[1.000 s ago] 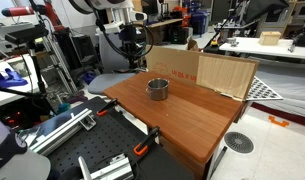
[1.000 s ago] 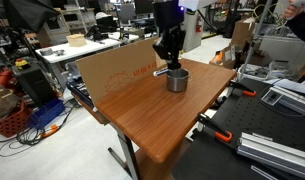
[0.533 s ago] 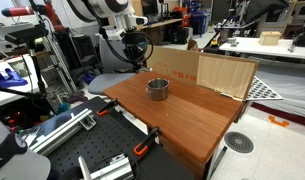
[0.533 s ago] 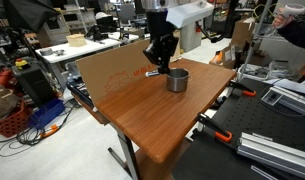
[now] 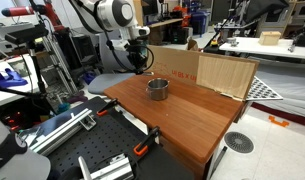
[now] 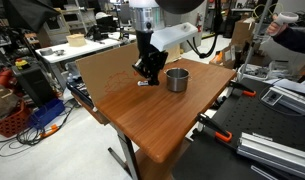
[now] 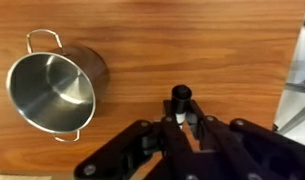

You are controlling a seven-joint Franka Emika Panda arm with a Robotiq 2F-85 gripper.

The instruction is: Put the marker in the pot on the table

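My gripper [image 7: 180,122] is shut on the light-coloured marker [image 7: 180,96], whose capped end sticks out between the fingertips. The silvery pot [image 7: 52,92] stands upright on the reddish-brown table [image 7: 202,40], up and to the left of the gripper in the wrist view; its inside shows bare metal. In both exterior views the gripper [image 5: 142,63] [image 6: 144,72] hangs low over the table [image 5: 192,120] [image 6: 142,125], beside the pot [image 5: 157,89] [image 6: 177,79] and apart from it. The marker shows as a small light stick in the second exterior view.
A tan cardboard box [image 5: 212,72] [image 6: 107,62] stands along the table's far edge, close behind the gripper. A black metal bench with clamps [image 5: 102,160] [image 6: 252,130] stands beside the table. The table edge shows at the right of the wrist view [image 7: 297,90].
The gripper, still shut on the marker, has moved sideways and has come lower. The pot has not moved.
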